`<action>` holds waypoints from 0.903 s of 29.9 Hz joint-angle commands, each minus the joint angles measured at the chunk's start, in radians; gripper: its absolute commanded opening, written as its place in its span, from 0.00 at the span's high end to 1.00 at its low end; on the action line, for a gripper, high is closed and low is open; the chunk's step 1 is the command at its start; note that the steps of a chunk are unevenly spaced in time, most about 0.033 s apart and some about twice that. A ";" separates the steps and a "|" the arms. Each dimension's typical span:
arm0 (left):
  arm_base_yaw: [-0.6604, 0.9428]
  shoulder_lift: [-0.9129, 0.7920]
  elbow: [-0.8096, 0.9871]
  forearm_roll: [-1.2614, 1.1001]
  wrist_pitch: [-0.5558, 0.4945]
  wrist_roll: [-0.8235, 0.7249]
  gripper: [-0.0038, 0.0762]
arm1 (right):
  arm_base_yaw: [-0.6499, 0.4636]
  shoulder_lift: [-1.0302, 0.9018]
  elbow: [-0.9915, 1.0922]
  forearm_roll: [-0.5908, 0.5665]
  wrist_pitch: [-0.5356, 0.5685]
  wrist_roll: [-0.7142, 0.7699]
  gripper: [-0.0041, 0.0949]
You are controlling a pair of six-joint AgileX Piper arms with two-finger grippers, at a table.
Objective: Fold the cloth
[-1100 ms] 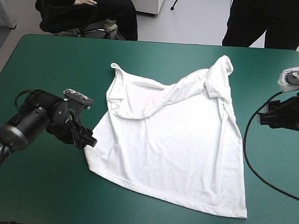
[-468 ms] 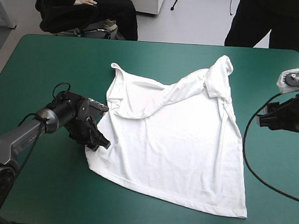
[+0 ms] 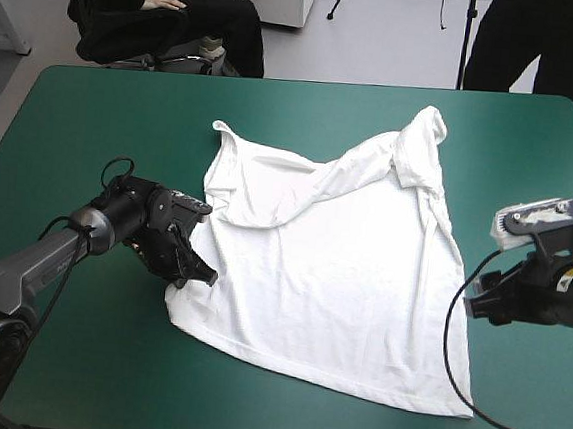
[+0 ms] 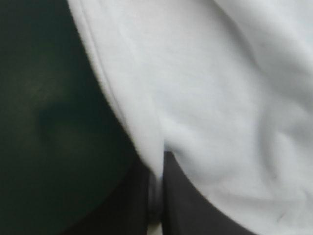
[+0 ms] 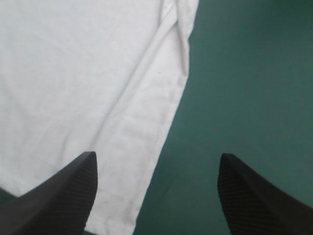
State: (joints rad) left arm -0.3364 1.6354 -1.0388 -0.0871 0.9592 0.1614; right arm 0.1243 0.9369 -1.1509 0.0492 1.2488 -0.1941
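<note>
Fingers of left gripper (image 3: 199, 275) clamped on T-shirt (image 3: 332, 269), spread flat at centre, at its 8 o'clock edge; right gripper (image 5: 157, 155) fingers apart above 4 o'clock side edge; grasping step, right pinch likely next.

T-shirt (image 3: 332, 269) lies spread on the counter (image 3: 94, 117), about centre, a little toward 3 o'clock. Neck end points to 12 o'clock, hem to 6 o'clock.

At the shirt's 8 o'clock corner: left end effector (image 3: 199, 275), cloth edge pinched between its fingers (image 4: 132, 205).

At the shirt's 4 o'clock side: right end effector (image 3: 474, 306), fingers apart, one over the cloth, the other over bare counter, the shirt's side edge between them.
</note>
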 commanded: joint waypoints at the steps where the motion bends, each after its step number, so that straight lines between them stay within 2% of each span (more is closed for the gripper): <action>1: -0.003 -0.017 -0.013 0.019 -0.038 -0.003 0.97 | 0.038 -0.046 0.059 0.029 0.001 0.067 0.30; 6: -0.003 -0.017 -0.013 0.019 -0.038 -0.003 0.97 | 0.049 -0.053 0.200 0.025 0.001 0.076 0.35; 11: -0.003 -0.017 -0.013 0.020 -0.042 -0.003 0.97 | 0.049 -0.053 0.354 -0.009 -0.004 0.061 0.35; 19: -0.003 -0.017 -0.013 0.021 -0.044 -0.003 0.97 | 0.049 -0.034 0.561 0.032 -0.169 0.065 0.35; 27: -0.003 -0.017 -0.013 0.019 -0.044 -0.005 0.97 | 0.049 0.131 0.608 0.047 -0.262 0.052 0.36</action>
State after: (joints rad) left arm -0.3364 1.6354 -1.0405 -0.0840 0.9608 0.1614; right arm 0.1716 1.0237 -0.5261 0.0832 1.0288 -0.1276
